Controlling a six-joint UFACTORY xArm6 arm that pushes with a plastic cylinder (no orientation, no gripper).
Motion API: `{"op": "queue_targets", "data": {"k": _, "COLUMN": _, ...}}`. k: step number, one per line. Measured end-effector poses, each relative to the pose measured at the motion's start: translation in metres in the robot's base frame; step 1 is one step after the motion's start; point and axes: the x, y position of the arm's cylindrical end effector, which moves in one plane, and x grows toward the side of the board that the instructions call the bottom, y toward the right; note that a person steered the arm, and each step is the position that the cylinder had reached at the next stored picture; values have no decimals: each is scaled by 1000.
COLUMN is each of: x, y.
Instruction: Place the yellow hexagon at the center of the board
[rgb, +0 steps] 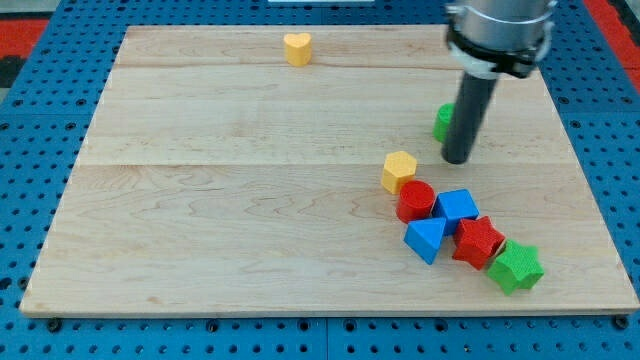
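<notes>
**Tip stands right of the yellow hexagon**

You can see about half of a green block (441, 122); the rod hides the rest, but its rounded top shows it is a cylinder. The arm comes down from the view's top, upright, cut off by the frame. My tip (457, 160) holds nothing and touches no block. The yellow hexagon (398, 170) lies near it, to the view's left and slightly lower, touching the red cylinder (415, 201).

My tip (457, 159) rests on the wooden board (200, 230) toward the view's right, just right of and slightly above the yellow hexagon (398, 171), partly hiding a green block (442, 122). Below the hexagon cluster a red cylinder (415, 201), blue blocks (457, 207) (426, 239), red star (478, 242) and green star (517, 266); a yellow heart (297, 48) sits near the top edge
</notes>
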Motion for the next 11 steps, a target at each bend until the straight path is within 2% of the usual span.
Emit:
{"op": "queue_targets", "data": {"k": 1, "x": 15, "y": -32}}
{"op": "queue_targets", "data": {"k": 3, "x": 21, "y": -131}}
{"op": "queue_targets", "data": {"k": 4, "x": 46, "y": -120}}
{"op": "queue_targets", "data": {"k": 6, "x": 46, "y": -157}}
{"op": "queue_targets", "data": {"k": 11, "x": -1, "y": -178}}
